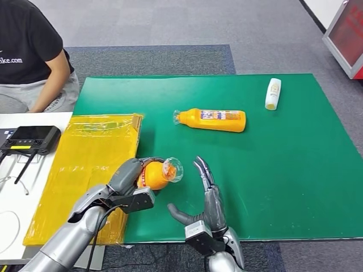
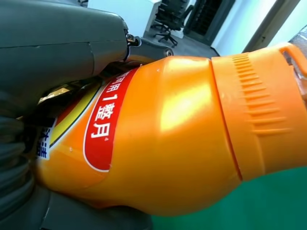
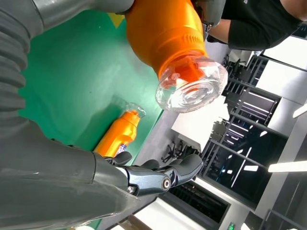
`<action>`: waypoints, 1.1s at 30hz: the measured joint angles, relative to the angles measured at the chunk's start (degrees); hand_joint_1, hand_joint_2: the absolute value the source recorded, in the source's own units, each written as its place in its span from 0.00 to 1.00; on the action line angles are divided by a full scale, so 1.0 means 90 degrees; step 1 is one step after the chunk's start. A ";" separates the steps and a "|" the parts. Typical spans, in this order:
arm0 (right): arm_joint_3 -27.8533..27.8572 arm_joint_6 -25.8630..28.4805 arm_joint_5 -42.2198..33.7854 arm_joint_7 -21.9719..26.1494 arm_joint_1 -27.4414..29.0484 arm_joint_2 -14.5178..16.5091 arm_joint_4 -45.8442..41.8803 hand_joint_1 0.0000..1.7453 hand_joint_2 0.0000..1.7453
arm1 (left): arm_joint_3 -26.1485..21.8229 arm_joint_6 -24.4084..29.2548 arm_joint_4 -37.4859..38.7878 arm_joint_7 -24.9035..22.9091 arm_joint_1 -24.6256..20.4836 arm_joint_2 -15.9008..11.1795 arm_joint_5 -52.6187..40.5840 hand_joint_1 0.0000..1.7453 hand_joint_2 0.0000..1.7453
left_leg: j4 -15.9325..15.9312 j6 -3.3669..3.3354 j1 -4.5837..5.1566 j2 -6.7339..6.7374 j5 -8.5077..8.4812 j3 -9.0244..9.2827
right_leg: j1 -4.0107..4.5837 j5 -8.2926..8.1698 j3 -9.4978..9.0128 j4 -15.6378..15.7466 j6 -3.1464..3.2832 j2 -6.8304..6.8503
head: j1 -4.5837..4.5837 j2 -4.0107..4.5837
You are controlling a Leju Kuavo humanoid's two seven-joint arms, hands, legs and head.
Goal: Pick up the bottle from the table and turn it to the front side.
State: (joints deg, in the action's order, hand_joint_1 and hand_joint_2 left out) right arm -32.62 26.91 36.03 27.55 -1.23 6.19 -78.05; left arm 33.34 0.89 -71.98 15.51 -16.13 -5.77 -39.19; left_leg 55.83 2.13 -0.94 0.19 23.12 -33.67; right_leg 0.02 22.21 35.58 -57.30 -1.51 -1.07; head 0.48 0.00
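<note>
One bottle in left hand

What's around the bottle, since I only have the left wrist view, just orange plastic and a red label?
Observer: The left robot hand holds that orange bottle above the green mat.
Operator: Is the cap on?
Observer: Yes, a clear cap points toward the right robot hand.
Operator: Is that one holding anything?
Observer: No, its fingers are spread, empty.
Operator: Anything else there?
Observer: A second orange bottle lies on the mat.
</note>
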 joint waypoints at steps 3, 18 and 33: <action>0.0007 0.0050 0.0168 -0.0052 0.0040 0.0000 0.0000 0.00 1.00 | -0.0136 0.0379 -0.0032 -0.0066 0.0064 0.0009 -0.0055 0.91 1.00 | -0.0002 0.0003 -0.0003 0.0007 -0.0001 -0.0002 | 0.0002 -0.0004 0.0009 -0.0002 0.0006 -0.0011 | -0.0001 0.0000; 0.0010 0.0057 0.0383 -0.0146 0.0158 0.0000 0.0027 0.00 1.00 | -0.1125 0.0921 -0.0636 -0.0144 0.0595 -0.0077 -0.0288 0.23 1.00 | 0.0000 -0.0006 0.0001 -0.0003 -0.0022 -0.0072 | 0.0000 -0.0001 0.0058 0.0003 -0.0001 0.0014 | 0.0001 0.0000; -0.0149 -0.0069 0.0323 -0.0121 0.0027 0.0000 0.0188 0.00 1.00 | -0.0716 0.0602 -0.0115 0.0106 0.0247 0.0179 -0.0452 0.96 1.00 | -0.0001 -0.0006 0.0001 -0.0003 -0.0021 -0.0073 | 0.0000 0.0000 0.0060 0.0003 -0.0002 0.0015 | 0.0001 0.0000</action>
State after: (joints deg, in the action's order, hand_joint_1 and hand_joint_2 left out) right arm -33.96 26.29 38.94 26.45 -0.99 6.19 -76.36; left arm 26.90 6.31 -73.02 16.46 -13.90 -4.16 -43.25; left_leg 55.83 2.08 -0.94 0.16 22.93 -34.33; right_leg 0.01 22.21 36.12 -57.27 -1.53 -0.94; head 0.49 0.00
